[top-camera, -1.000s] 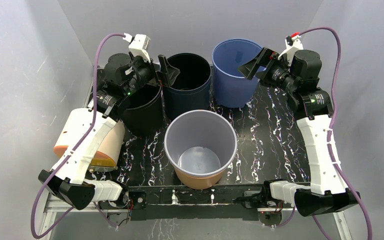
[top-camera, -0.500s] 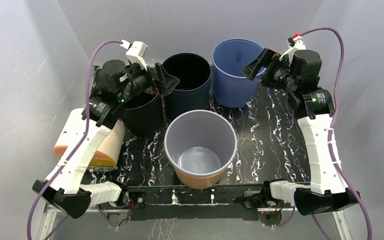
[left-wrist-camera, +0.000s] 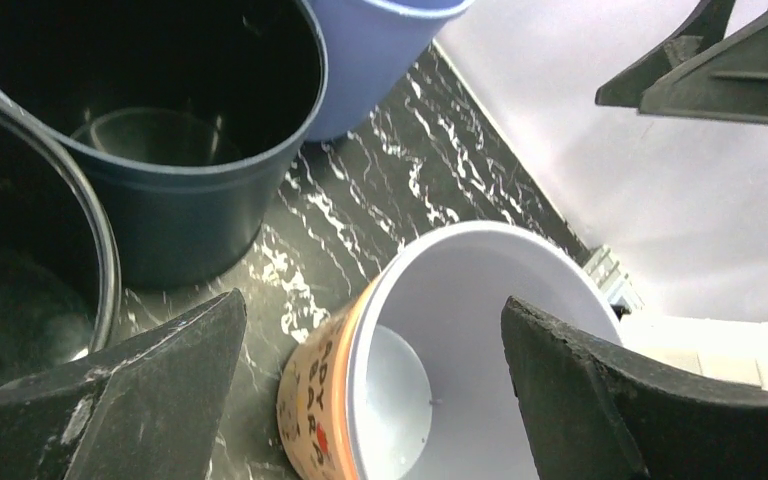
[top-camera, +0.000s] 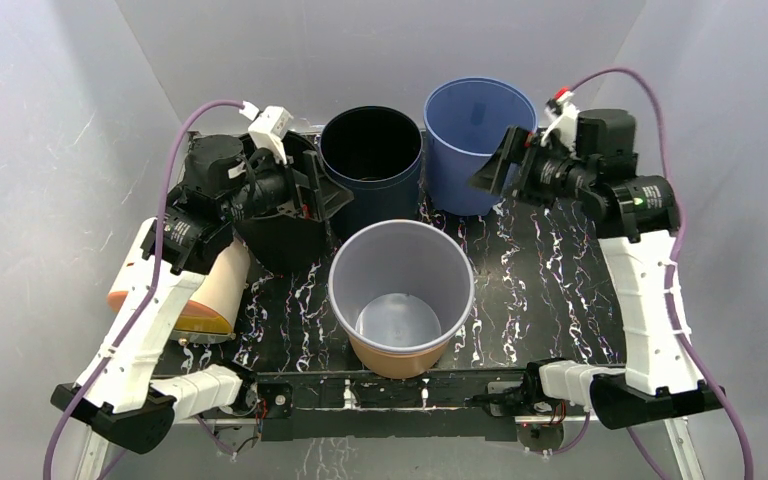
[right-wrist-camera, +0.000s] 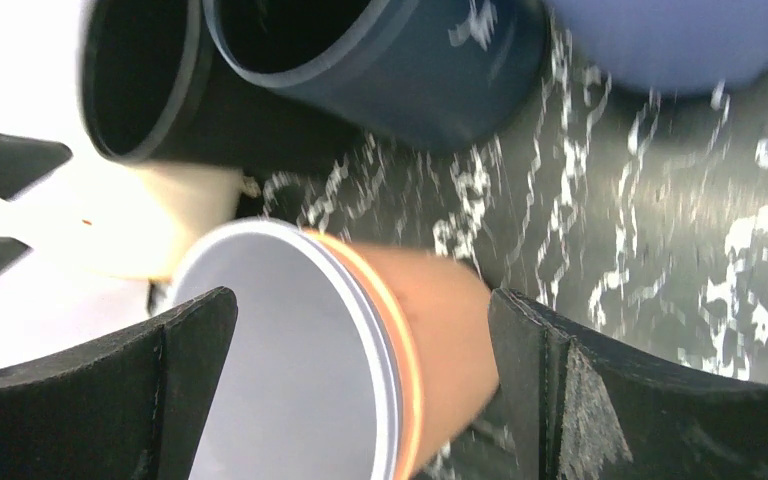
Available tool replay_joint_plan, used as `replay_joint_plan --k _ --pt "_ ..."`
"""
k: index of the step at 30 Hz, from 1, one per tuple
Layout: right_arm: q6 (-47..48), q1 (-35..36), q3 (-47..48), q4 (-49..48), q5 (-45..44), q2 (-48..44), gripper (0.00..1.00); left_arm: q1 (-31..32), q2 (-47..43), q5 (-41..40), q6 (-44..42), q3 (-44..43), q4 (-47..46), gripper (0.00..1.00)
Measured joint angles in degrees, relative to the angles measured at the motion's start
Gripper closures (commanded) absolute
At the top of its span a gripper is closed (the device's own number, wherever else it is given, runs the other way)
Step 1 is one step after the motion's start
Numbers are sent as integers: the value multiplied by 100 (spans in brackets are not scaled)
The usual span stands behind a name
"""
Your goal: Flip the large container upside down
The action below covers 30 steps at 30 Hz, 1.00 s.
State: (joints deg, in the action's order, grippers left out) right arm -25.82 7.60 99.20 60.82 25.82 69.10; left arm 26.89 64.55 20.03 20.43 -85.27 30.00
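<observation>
The large container [top-camera: 401, 292] is orange outside and white inside. It stands upright and open-topped at the front centre of the black marbled table. It also shows in the left wrist view [left-wrist-camera: 460, 340] and the right wrist view [right-wrist-camera: 290, 370]. My left gripper [top-camera: 324, 190] is open and empty, in the air above and behind the container's left side, over a black bucket. My right gripper [top-camera: 490, 166] is open and empty, in the air behind the container's right side, in front of a blue bucket. Neither gripper touches the container. Both sets of jaws frame it in the wrist views [left-wrist-camera: 372, 305] [right-wrist-camera: 360, 295].
A black bucket [top-camera: 282, 230], a dark navy bucket [top-camera: 372, 152] and a blue bucket [top-camera: 475, 125] stand upright behind the container. A cream and orange container [top-camera: 212, 292] lies on its side at the left edge. Grey walls enclose the table.
My left gripper has swung down and forward from the navy bucket's rim toward the container. My right gripper has dropped from the blue bucket's rim and moved forward. The container has not moved.
</observation>
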Motion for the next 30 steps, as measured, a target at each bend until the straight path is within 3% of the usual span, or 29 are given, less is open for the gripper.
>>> replay_joint_plan --k 6,12,17,26,30 --pt "245 562 -398 1213 -232 199 2 243 -11 31 2 28 678 2" --pt "26 1580 -918 1537 -474 175 6 529 -17 15 63 214 999 2" --pt "-203 2321 -997 1606 -798 177 25 555 -28 -11 122 289 1115 2" --pt "-254 2389 -903 1856 -1453 378 65 560 -79 -125 177 289 1121 2" --pt "-236 2391 -837 1880 -1552 431 88 562 -79 -179 221 289 1121 2"
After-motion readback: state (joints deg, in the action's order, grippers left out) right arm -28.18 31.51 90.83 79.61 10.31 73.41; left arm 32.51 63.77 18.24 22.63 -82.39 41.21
